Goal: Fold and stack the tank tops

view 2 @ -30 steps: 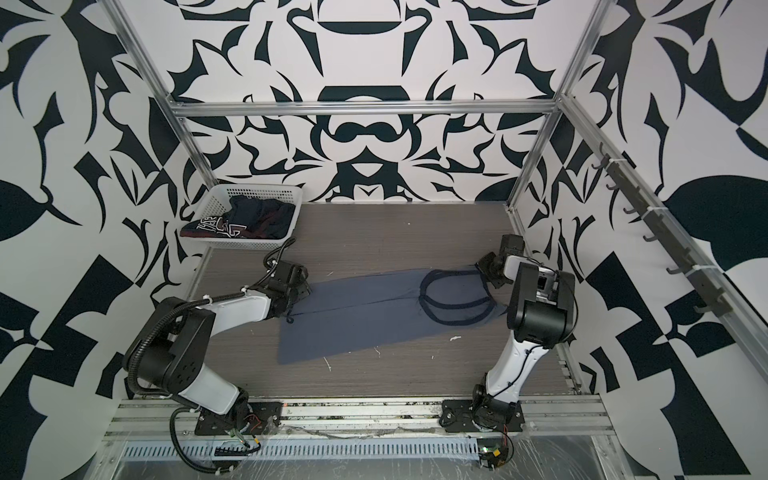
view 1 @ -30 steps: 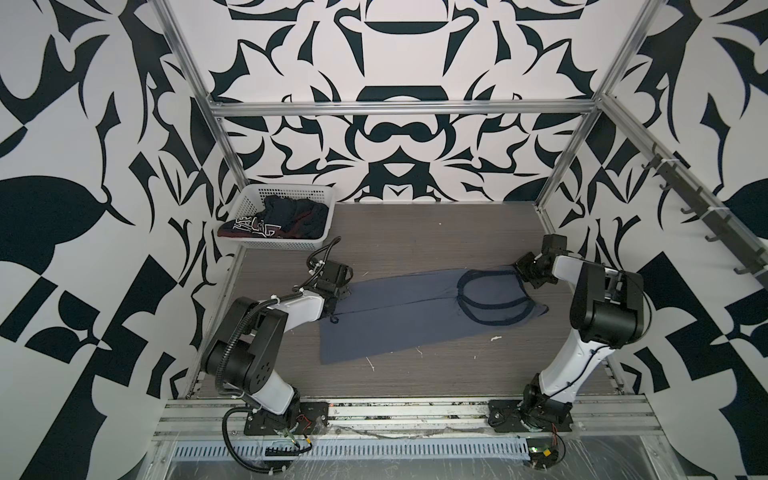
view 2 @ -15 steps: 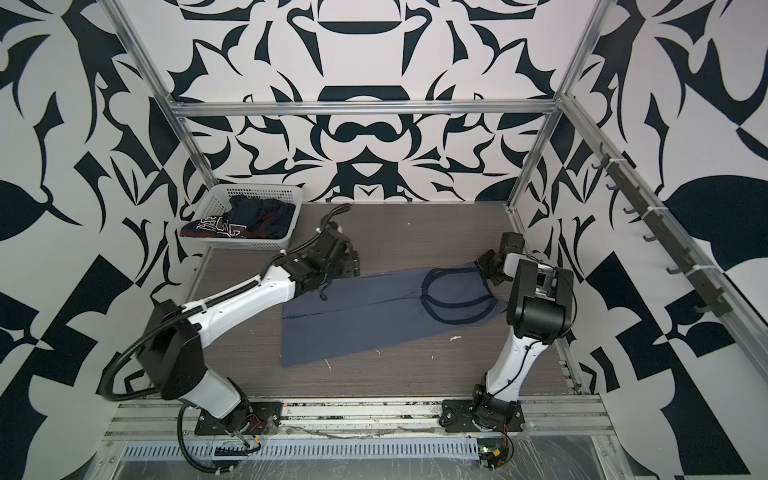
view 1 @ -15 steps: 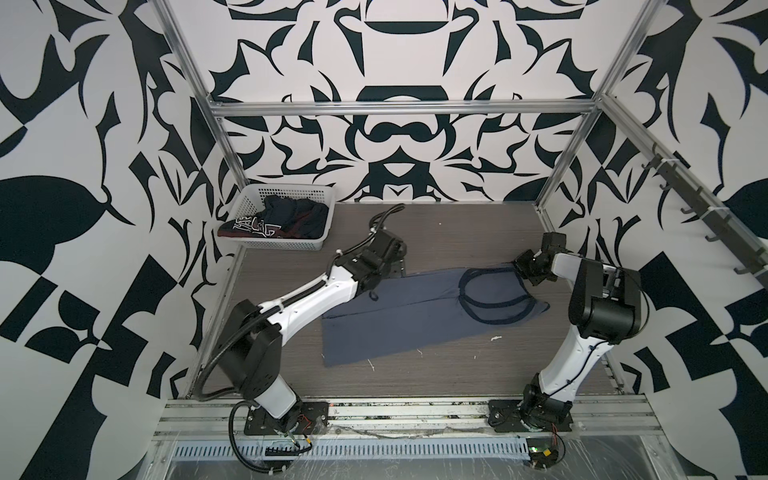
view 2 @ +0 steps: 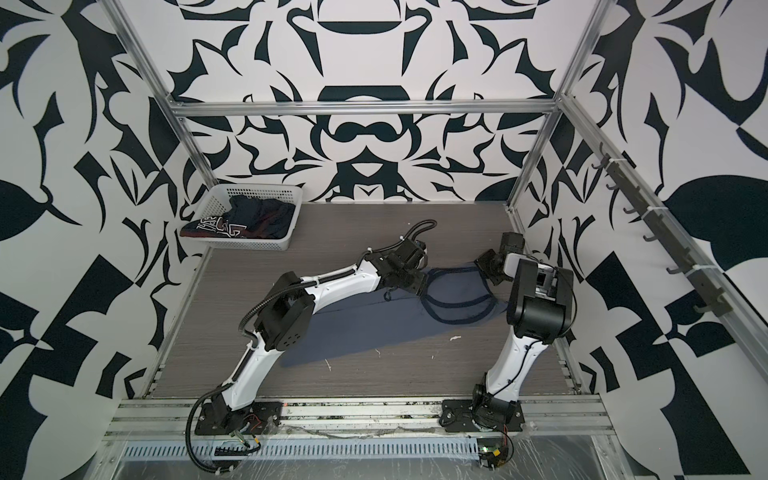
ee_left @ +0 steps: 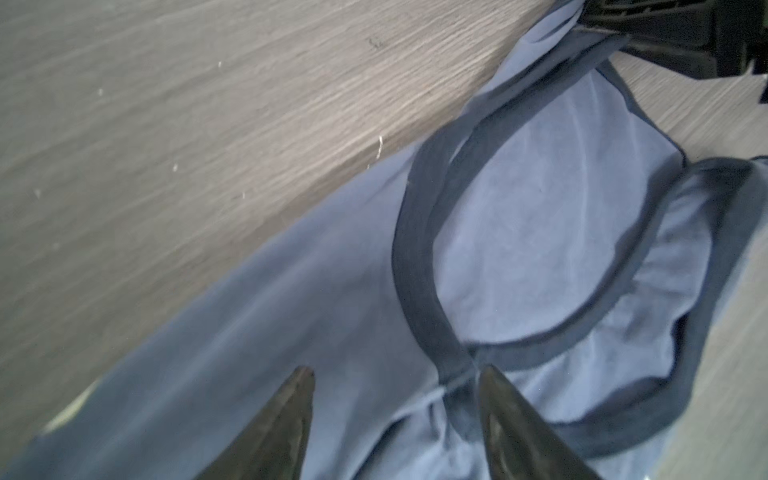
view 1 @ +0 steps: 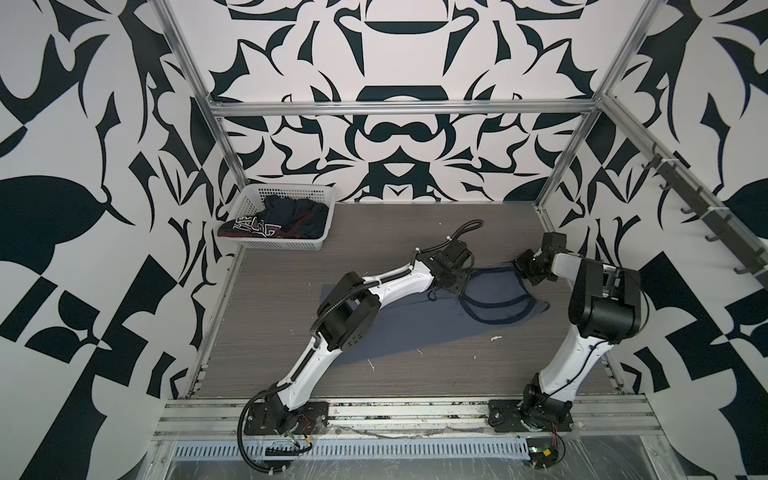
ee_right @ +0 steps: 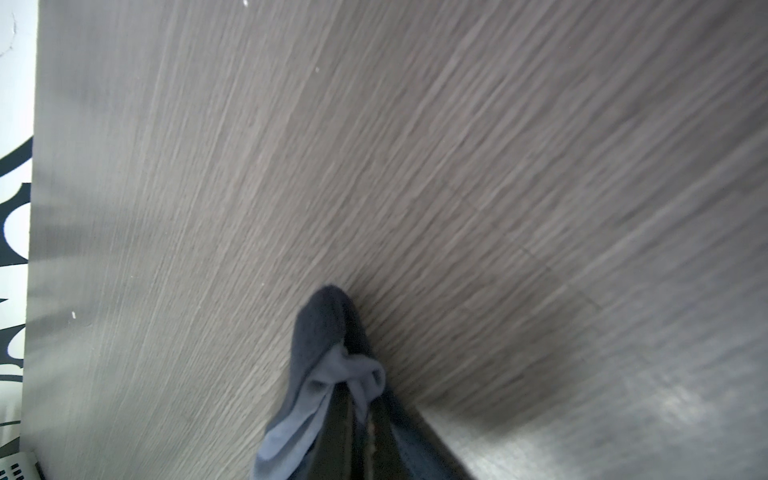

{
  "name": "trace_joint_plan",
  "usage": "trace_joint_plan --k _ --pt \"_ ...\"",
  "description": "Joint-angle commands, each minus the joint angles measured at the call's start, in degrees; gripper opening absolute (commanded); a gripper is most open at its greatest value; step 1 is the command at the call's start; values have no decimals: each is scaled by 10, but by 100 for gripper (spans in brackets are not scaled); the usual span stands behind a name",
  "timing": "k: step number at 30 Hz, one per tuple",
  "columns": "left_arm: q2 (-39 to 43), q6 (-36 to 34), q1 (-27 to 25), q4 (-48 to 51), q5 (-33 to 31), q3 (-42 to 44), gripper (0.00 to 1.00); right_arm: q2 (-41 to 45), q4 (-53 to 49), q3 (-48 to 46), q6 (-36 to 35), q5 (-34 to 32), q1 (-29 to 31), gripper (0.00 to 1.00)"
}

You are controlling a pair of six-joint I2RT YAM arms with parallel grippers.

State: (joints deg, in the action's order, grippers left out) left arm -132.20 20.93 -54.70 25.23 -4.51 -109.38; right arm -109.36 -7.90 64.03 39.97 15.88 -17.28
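Across the grey wood-grain bench (view 1: 270,324) lies the slate grey-blue cloth tank top with navy-trimmed straps (view 1: 419,328), one strap clenched in the right end effector (ee_right: 359,395), the left end effector (ee_left: 397,374) released above its neckline, while the dark navy red-trimmed tank top (view 1: 291,214) sits crumpled in the white perforated plastic basket (view 1: 291,188).

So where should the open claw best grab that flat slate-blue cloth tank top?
Probably its navy-trimmed strap, from straight above: the slate-blue tank top lies flat, that banded edge gives the open left gripper something to pinch, and the right gripper clamps the far strap.
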Motion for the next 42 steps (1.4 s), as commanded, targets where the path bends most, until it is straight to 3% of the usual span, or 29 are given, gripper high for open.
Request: trace_joint_plan --k 1,11,20,27,33,39,42 --pt "-14 -18 0 38 18 -28 63 -3 -4 7 3 3 -4 0" --pt "-40 -29 -16 41 47 -28 57 -3 -5 10 6 7 -6 0" --pt "-52 -24 -20 40 -7 -31 42 1 -6 7 4 11 -6 0" --pt "-24 -15 -30 12 -32 -1 29 -1 -10 9 2 5 -6 0" --pt "29 -6 -47 -30 -47 74 23 -2 -19 25 3 6 -19 0" --pt "71 6 -60 -79 -37 151 20 -1 -15 31 0 12 -19 0" --pt "64 7 -60 -82 -37 156 26 -13 -16 34 2 14 -19 0"
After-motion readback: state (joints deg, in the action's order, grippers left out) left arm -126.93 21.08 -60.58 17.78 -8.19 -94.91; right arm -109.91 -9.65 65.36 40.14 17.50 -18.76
